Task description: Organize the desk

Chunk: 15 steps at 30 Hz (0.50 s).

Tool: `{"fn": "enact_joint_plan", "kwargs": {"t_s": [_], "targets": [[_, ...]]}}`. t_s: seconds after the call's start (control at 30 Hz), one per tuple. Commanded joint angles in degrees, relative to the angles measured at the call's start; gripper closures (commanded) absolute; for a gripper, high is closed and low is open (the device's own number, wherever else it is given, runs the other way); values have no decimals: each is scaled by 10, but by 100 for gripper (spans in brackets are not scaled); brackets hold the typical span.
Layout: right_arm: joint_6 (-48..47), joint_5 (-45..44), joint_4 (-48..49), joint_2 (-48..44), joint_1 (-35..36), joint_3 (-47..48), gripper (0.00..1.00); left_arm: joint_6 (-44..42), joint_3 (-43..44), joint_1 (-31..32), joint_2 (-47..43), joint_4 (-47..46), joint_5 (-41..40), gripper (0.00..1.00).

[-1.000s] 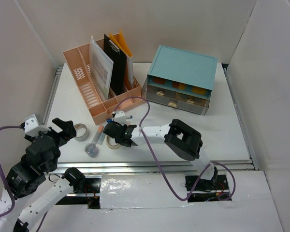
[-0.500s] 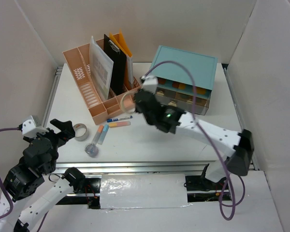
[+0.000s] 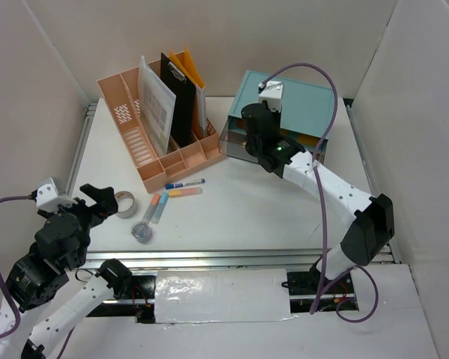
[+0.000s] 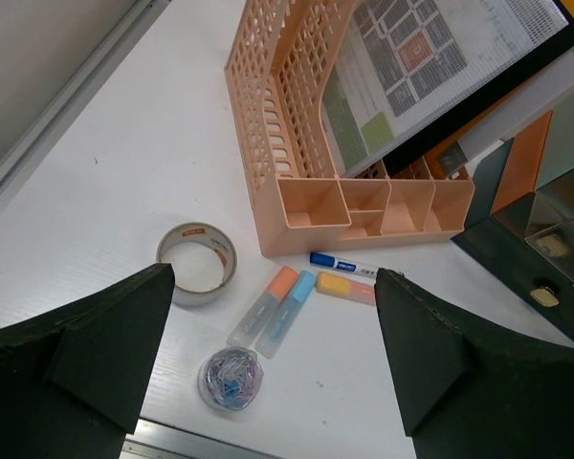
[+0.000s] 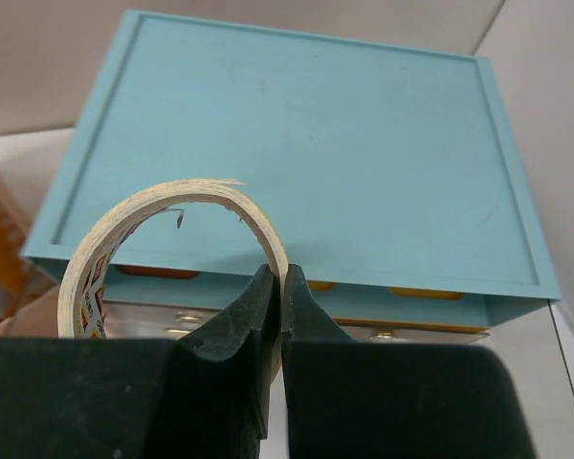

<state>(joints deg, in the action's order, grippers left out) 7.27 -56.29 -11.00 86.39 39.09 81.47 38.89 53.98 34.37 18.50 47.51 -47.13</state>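
Note:
The white desk [image 3: 284, 209] holds loose items at its front left: a tape roll [image 3: 124, 203], an orange and a blue highlighter [image 3: 157, 207], a tub of paper clips [image 3: 142, 232], a blue marker [image 3: 185, 183] and a yellow-orange highlighter [image 3: 185, 192]. My left gripper [image 3: 97, 196] is open and empty above them; its view shows the tape roll [image 4: 197, 262] and the clips [image 4: 231, 377] between its fingers. My right gripper [image 3: 247, 134] is shut on a beige tape roll [image 5: 172, 239], held in the air over the front edge of the teal drawer cabinet [image 5: 297, 134].
A pink slotted organizer [image 3: 146, 161] with a clipboard and papers stands at the back left. The teal drawer cabinet [image 3: 284, 101] stands at the back right. White walls close in the desk on three sides; aluminium rails run along its edges.
My right arm has lifted a beige tape roll from the front left of the desk and swung it back and right to the teal cabinet. The left arm has barely moved.

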Motion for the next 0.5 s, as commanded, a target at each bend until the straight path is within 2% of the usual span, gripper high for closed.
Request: {"fn": "enact_joint_plan", "kwargs": {"t_s": [0.0,0.1,0.17,0.3,0.47], "targets": [[-34,-52,42,8,-7,10,100,-19,-5,-1,3,-29,6,1],[-66,-69,107,6,-14,-30,100,-23,-5,-1,4,-31,10,0],[-67,-66,108,12,-21,-34,100,-24,-5,-1,5,-32,13,0],[-60,-49,94,12,-24,-42,100,-24,-5,-1,7,-33,13,0],[3,-26,38,-24,-21,-64,98,-24,-5,-2,7,-32,12,1]]}}
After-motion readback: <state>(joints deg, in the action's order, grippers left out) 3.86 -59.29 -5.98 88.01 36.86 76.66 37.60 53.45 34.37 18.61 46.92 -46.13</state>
